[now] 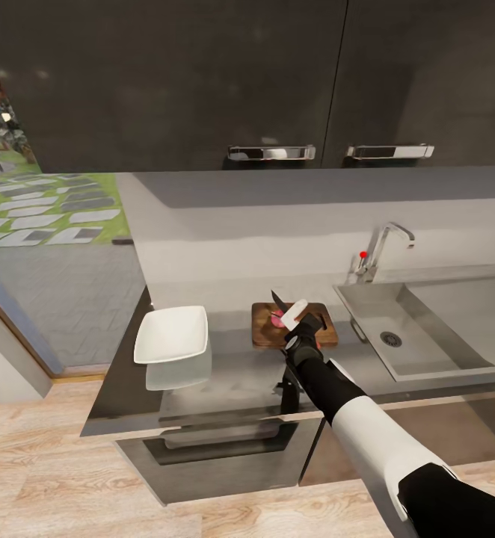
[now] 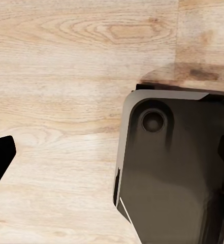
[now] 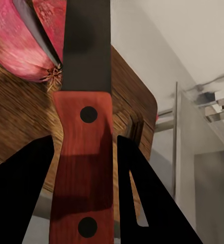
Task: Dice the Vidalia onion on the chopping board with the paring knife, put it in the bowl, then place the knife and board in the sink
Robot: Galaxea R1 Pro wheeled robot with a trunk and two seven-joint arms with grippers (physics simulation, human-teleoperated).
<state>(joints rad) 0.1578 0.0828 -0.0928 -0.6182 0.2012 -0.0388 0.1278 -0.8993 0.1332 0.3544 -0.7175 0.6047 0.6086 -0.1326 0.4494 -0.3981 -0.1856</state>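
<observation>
The chopping board point(image 1: 315, 334) lies on the countertop point(image 1: 232, 385) between the bowl and the sink. On it rests the pink-red Vidalia onion point(image 1: 277, 320). My right gripper point(image 1: 301, 326) hovers over the board, shut on the orange-red handle of the paring knife point(image 3: 84, 157). The dark blade point(image 1: 279, 301) points away from me, across the onion point(image 3: 18, 48). In the right wrist view a dark gap runs through the onion beside the blade, and the board's point(image 3: 134, 109) handle slot shows behind. The white square bowl point(image 1: 171, 334) stands empty left of the board. My left gripper point(image 2: 112, 157) hangs open over the floor.
The steel sink point(image 1: 419, 329) with its round drain and chrome tap point(image 1: 382, 250) sits right of the board. Dark wall cabinets hang above. A glass door opens to a garden at the left. The left wrist view takes in the wooden floor point(image 2: 56, 76) and the robot's dark base point(image 2: 178, 173).
</observation>
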